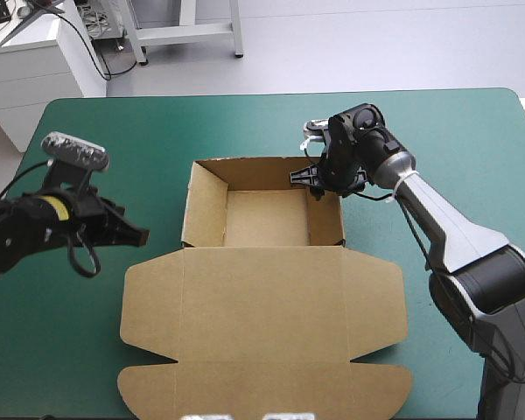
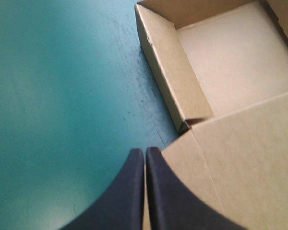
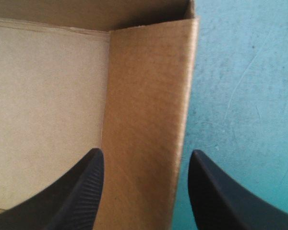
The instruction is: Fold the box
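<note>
On teal-green cover (image 1: 472,140), brown box (image 1: 267,219), lid (image 1: 262,306) flat.

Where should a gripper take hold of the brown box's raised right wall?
Its free top edge, from straight above, one finger inside the tray, one outside: the right wall of the box stands upright as a thin sheet. The open right gripper straddles it that way.
</note>
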Action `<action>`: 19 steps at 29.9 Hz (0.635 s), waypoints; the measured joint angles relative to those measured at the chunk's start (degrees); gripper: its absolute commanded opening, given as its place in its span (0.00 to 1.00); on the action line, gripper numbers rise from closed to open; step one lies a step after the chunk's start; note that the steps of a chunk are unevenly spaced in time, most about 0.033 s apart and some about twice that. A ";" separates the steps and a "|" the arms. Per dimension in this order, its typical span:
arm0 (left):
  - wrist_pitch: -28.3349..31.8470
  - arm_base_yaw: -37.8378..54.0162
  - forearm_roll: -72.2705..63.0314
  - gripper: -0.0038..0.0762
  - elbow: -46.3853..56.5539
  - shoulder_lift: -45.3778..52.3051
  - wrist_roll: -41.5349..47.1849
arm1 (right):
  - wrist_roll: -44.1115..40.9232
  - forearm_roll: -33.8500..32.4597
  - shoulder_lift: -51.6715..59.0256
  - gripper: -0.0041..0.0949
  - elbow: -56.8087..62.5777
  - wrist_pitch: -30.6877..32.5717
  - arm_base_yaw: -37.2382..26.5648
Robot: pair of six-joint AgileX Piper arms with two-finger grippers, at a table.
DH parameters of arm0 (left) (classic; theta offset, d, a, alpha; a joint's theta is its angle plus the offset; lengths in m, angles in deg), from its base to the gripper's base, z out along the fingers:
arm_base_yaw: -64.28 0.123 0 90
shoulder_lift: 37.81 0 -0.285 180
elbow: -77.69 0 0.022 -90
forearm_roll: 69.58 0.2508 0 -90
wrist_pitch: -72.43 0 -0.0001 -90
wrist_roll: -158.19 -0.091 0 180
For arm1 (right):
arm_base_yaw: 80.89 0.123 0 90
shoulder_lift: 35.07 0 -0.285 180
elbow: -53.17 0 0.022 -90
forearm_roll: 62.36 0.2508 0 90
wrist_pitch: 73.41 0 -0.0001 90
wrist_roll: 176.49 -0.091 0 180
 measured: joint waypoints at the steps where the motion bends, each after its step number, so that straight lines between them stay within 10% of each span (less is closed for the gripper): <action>1: 0.22 0.00 -0.34 0.04 2.44 2.24 -0.04 | 0.10 0.13 -0.65 0.52 0.00 -0.04 0.00; 12: 3.52 0.00 -1.83 0.04 27.48 24.53 -0.04 | 1.33 -0.24 -3.04 0.02 0.00 -0.12 -0.11; 19: 3.84 0.00 -1.89 0.04 40.52 36.21 2.16 | 1.40 -0.12 -3.04 0.02 0.00 -0.89 -0.17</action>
